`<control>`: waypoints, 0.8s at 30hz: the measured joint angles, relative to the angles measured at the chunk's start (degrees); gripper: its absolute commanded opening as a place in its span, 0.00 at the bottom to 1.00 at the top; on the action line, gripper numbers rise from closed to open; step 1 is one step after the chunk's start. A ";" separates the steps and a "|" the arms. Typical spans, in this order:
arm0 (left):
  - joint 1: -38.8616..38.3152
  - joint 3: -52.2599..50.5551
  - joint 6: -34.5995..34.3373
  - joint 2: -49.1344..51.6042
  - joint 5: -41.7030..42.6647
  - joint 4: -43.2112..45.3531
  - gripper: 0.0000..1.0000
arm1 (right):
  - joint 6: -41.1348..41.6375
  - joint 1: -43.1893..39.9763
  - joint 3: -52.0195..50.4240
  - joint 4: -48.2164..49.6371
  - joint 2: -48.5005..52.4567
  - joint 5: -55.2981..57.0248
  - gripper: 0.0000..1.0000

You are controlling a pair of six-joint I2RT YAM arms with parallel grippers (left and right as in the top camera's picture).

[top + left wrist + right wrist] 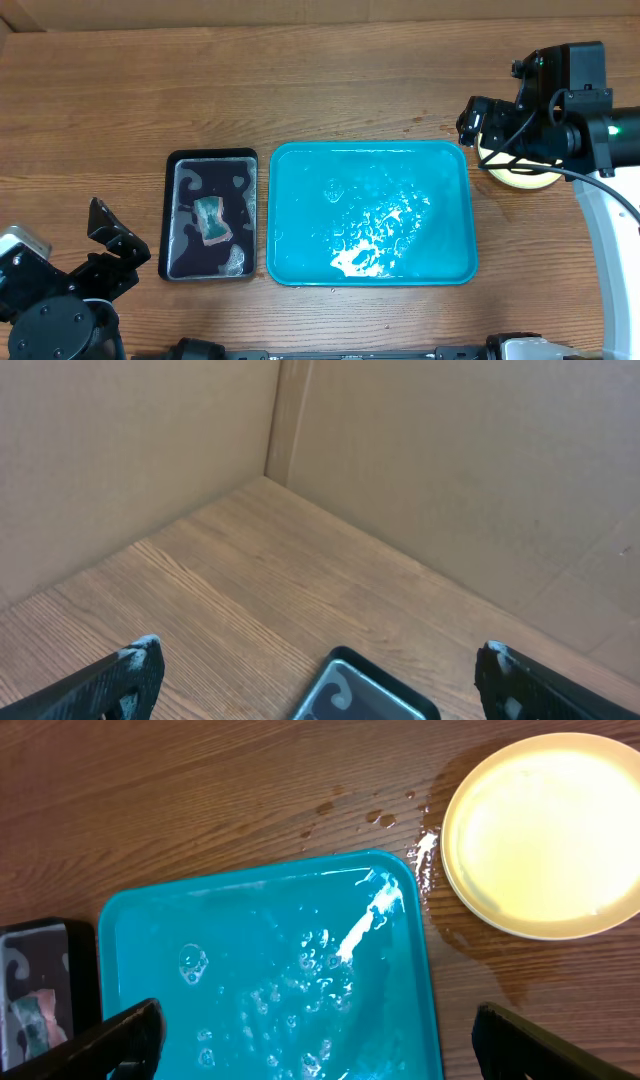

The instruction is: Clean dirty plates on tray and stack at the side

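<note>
The turquoise tray (300,165) lies at the table's middle, wet with water and bubbles, with no plate on it. It also shows in the right wrist view (130,930). A yellow-green rimmed plate (545,830) with a clean white centre sits on the wood right of the tray; overhead, the right arm mostly hides it (520,180). Whether other plates lie under it cannot be told. My right gripper (315,1045) is open and empty, high above the tray's right part. My left gripper (320,680) is open and empty at the front left, beside the black tray.
A smaller black tray (212,214) left of the turquoise one holds water and a teal sponge (211,220); its corner shows in the left wrist view (365,690). Water drops (385,818) and a wet patch lie on the wood between tray and plate. Cardboard walls (450,460) stand behind.
</note>
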 measured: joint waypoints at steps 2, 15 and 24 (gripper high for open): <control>0.00 0.00 0.00 0.00 -0.02 0.00 1.00 | 0.02 0.00 0.00 0.24 0.00 0.00 1.00; 0.00 0.00 0.00 0.00 -0.02 0.00 1.00 | 0.00 0.00 0.00 -1.97 0.00 0.00 1.00; 0.00 0.00 0.00 0.00 -0.02 0.00 1.00 | 0.00 0.00 0.00 -1.38 0.00 0.87 1.00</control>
